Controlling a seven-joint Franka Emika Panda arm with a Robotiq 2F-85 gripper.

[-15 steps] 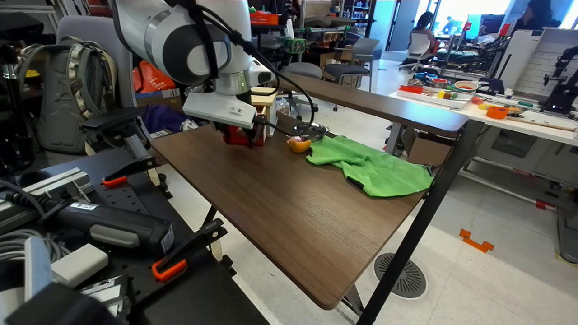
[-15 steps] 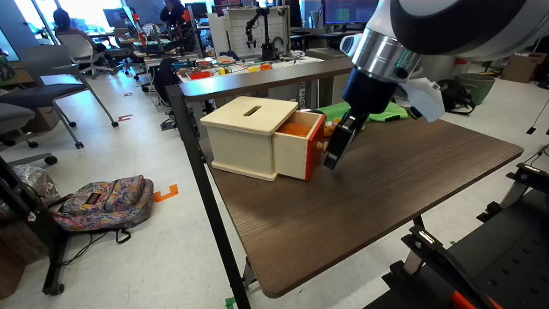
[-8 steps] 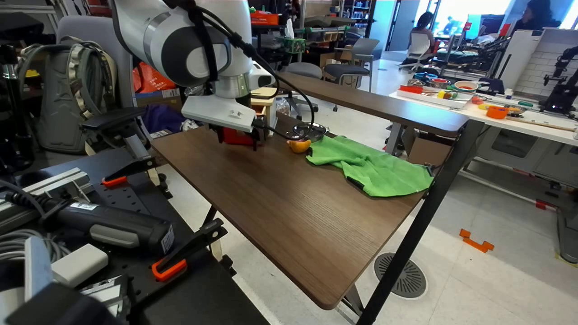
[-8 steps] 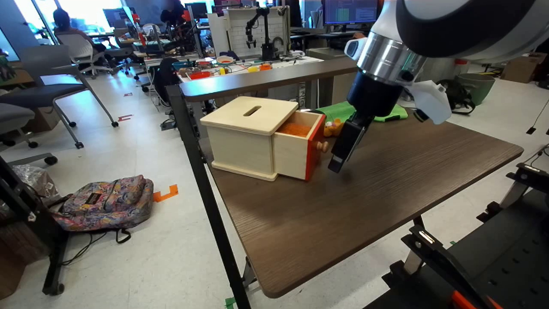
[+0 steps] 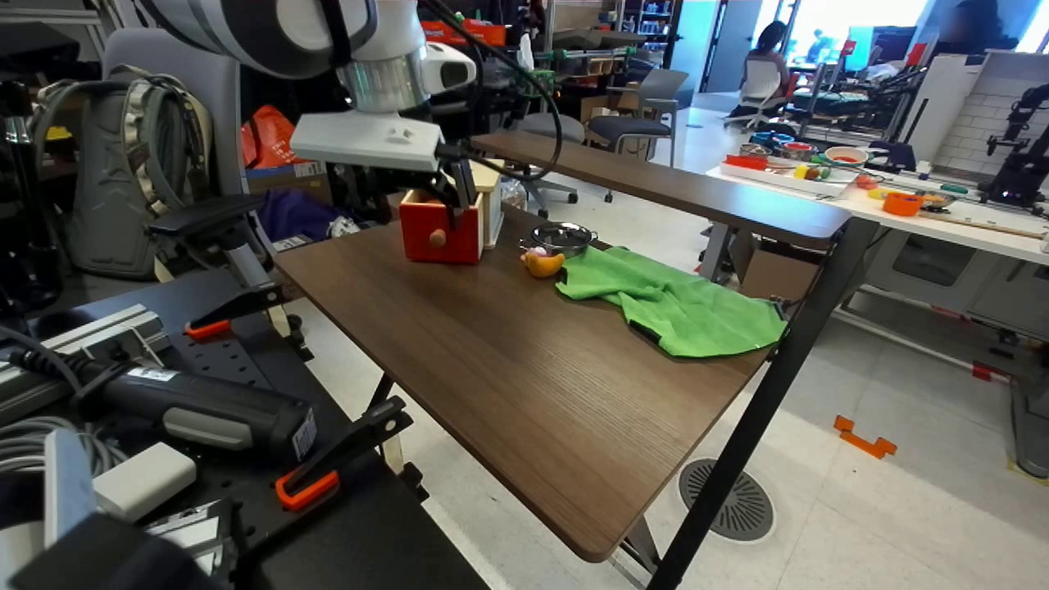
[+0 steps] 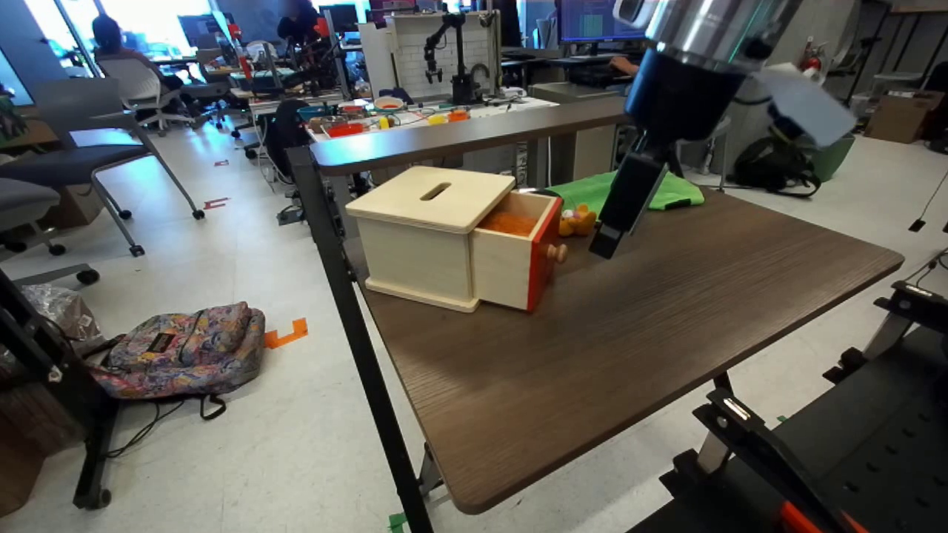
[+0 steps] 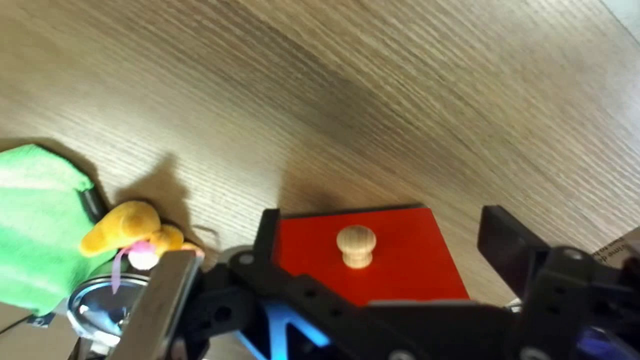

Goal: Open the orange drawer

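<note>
partway out, orange drawer [image 6: 511, 260], spread fingers [image 7: 507, 250] before its front, apart

In both exterior views, the box [image 6: 418, 252] stood at the far left corner of the bench [image 6: 607, 348]. In an exterior view, the drawer [image 6: 503, 270] projected from the right side of the box, its knob [image 6: 557, 253] outermost. The pot [image 5: 565, 236] and the cloth [image 5: 672, 303] followed rightward along the far edge, the cloth extending toward the far right corner. The toy [image 5: 542, 264] lay before the pot, at the left end of the cloth.
</note>
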